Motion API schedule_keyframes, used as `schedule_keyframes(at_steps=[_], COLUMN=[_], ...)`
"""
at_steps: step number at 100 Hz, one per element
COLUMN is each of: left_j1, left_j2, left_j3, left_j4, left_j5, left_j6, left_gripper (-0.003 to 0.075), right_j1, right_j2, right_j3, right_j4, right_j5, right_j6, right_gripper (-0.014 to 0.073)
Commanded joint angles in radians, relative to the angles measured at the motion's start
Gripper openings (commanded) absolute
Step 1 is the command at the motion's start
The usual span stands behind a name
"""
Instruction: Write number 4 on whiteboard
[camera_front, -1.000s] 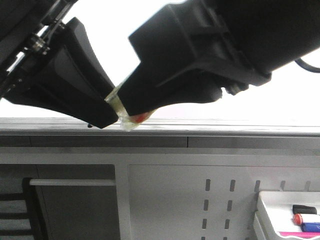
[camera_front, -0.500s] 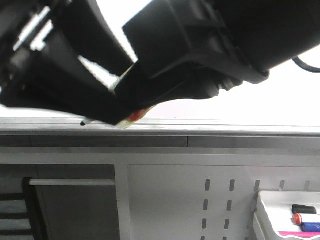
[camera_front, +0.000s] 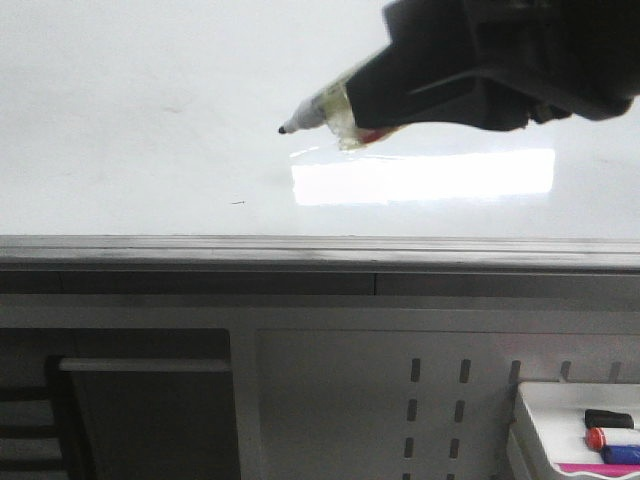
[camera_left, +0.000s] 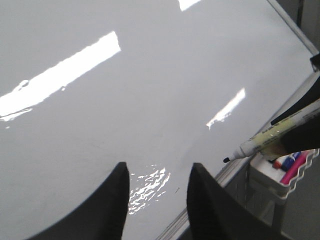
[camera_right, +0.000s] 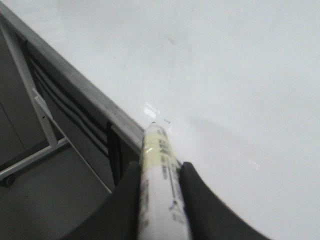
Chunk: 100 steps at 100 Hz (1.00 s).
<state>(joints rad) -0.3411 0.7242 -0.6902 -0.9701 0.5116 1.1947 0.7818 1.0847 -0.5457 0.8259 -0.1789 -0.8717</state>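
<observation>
Above the grey-edged glossy white whiteboard (camera_front: 150, 110), a marker is hovering.

At nine o'clock of the board's bright reflection, a tiny dark speck (camera_front: 238, 202) is showing; no number 4 strokes are visible. The left gripper (camera_left: 156, 192) is hanging with fingers apart, holding nothing. Toward two o'clock, the right gripper (camera_right: 159, 172) is clamping a pale yellow-white marker (camera_front: 325, 108), black tip pointing toward nine o'clock. At five o'clock, a small white tray of markers (camera_front: 530, 410) is sitting.

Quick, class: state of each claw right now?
Left claw: open, holding nothing, above the whiteboard.
Right claw: shut on the marker, tip uncapped.
</observation>
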Motion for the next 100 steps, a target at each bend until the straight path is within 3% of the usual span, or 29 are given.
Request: schedule_keyframes(at_steps=[1,13,36,100], left_j1=[0.022,0.022,0.022,0.022], left_j2=[-0.102,-0.212,-0.353,-0.369], left_j3=[0.033,0.126,0.211,0.215], left_j4=[-0.099,-0.111,-0.118,-0.126], left_j5=[-0.031,-0.031,-0.037,-0.034], left_j6=[-0.015,-0.015,-0.015,-0.015], left_gripper=[0.0116,-0.002,-0.002,-0.002], right_j1=[-0.026,-0.1,-0.201,-0.237], right_j2=[0.001,0.048,0.122,0.226], right_j3=[-0.036,-0.067,-0.154,-0.19], right_j4=[-0.011,-0.011,-0.052,-0.022], right_j5=[-0.104,-0.131,-0.126,-0.11], right_j6=[-0.004,-0.004,-0.004,-0.004], right_gripper=[-0.0072,-0.0072,-0.0072,-0.0063])
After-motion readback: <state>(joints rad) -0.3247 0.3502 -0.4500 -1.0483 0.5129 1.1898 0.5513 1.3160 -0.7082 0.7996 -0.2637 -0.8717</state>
